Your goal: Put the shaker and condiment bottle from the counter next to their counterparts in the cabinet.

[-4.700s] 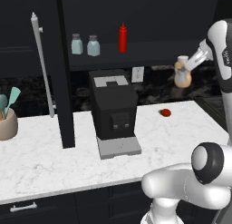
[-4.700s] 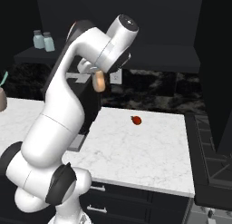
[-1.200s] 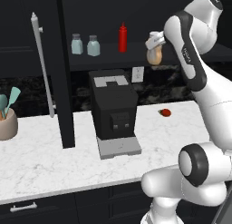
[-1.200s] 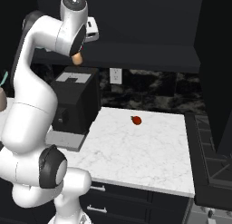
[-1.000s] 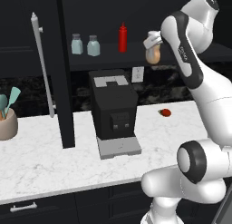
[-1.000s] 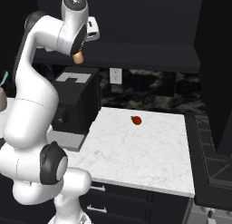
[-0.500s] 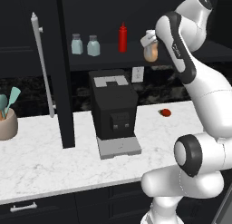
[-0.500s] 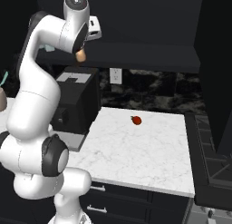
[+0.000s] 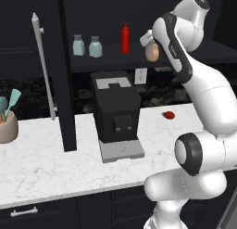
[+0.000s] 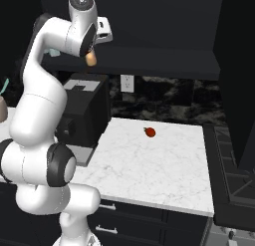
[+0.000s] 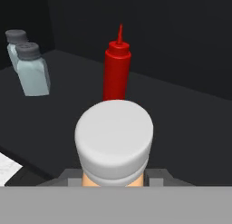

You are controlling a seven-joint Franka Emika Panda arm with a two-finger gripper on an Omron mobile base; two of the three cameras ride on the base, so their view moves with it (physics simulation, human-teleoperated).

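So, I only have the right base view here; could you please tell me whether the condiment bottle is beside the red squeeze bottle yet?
Observer: Not yet. In the left base view the condiment bottle is held right of the red squeeze bottle, with a gap between them.
Operator: Is the red one upright?
Observer: Yes, the hand view shows it upright on the cabinet shelf, beyond the held bottle's cap.
Operator: And the shaker?
Observer: One shaker stands next to a second shaker, left of the red bottle.
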